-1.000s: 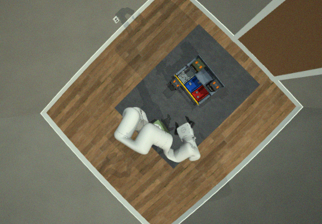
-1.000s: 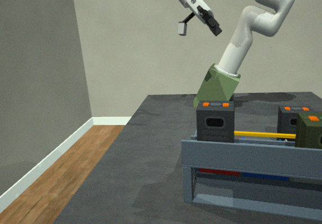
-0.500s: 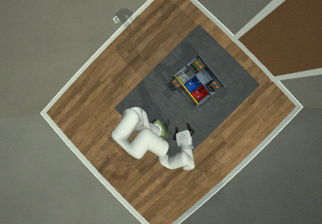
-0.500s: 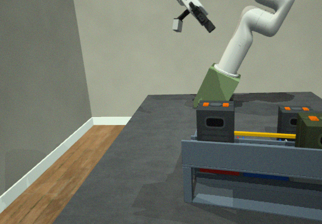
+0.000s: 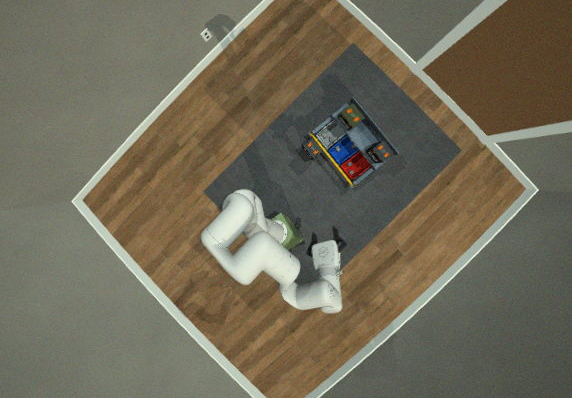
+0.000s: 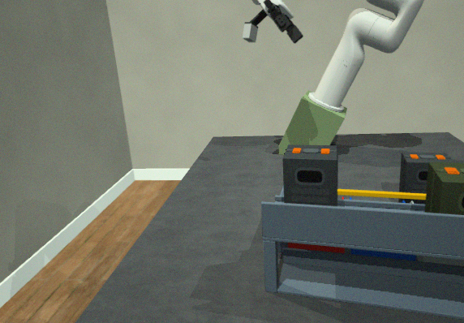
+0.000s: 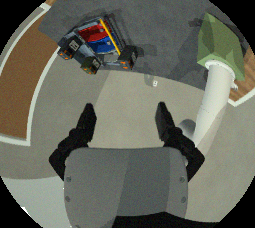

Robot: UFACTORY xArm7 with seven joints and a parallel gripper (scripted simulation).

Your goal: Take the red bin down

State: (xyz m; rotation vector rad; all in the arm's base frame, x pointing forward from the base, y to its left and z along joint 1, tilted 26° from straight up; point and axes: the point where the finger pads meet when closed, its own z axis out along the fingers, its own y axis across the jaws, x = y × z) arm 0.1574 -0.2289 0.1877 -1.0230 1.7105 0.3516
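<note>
The red open bin (image 5: 356, 165) sits at one end of the grey shelf (image 5: 352, 142), next to a blue bin (image 5: 342, 149) and a pale grey bin (image 5: 330, 131), behind a yellow front bar (image 5: 331, 160). In the side view only a red strip (image 6: 316, 247) of the bin shows under the shelf's upper level. In the wrist view the red bin (image 7: 92, 33) is small and far off. My gripper (image 5: 324, 240) is open and empty, high above the table's edge and far from the shelf. It also shows in the side view (image 6: 284, 24) and the wrist view (image 7: 126, 118).
Dark closed boxes with orange tabs (image 5: 352, 115) (image 5: 380, 152) stand on the shelf's top; another (image 6: 310, 174) stands at its corner. My arm's green base (image 5: 289, 235) stands on the dark table top (image 5: 320, 200). Wooden floor surrounds the table.
</note>
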